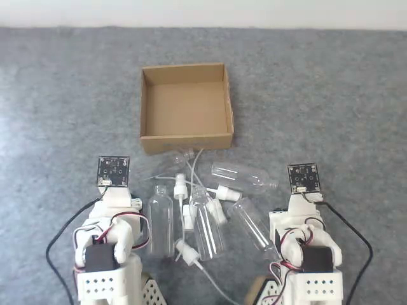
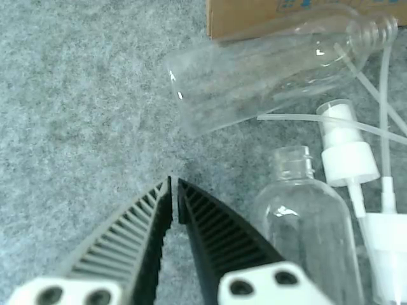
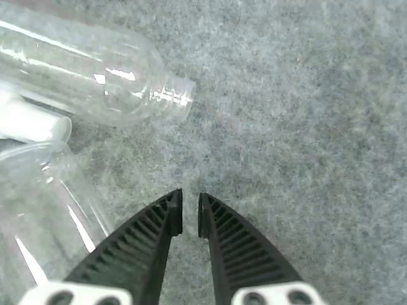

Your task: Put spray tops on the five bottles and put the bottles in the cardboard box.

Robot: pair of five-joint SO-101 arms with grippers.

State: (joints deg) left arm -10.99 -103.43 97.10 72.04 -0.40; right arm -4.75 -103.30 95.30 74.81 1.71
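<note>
Several clear bottles lie capless on the grey carpet between my arms, among them one [image 1: 160,219] beside the left arm, one [image 1: 245,176] in front of the right arm and one [image 1: 181,155] against the cardboard box [image 1: 186,136]. White spray tops [image 1: 180,187] with thin tubes are scattered among them. My left gripper [image 2: 175,184] is shut and empty over bare carpet, close to an open-necked bottle [image 2: 305,213] and a spray top [image 2: 346,149]. My right gripper [image 3: 189,202] is shut on nothing, just short of a bottle's neck [image 3: 175,95]; another bottle [image 3: 38,210] lies alongside.
The open cardboard box stands at the table's middle back with its inside bare. Grey carpet [image 1: 57,114] stretches free to the left and right of the box and the arms. Loose tubes [image 2: 381,82] cross between the bottles.
</note>
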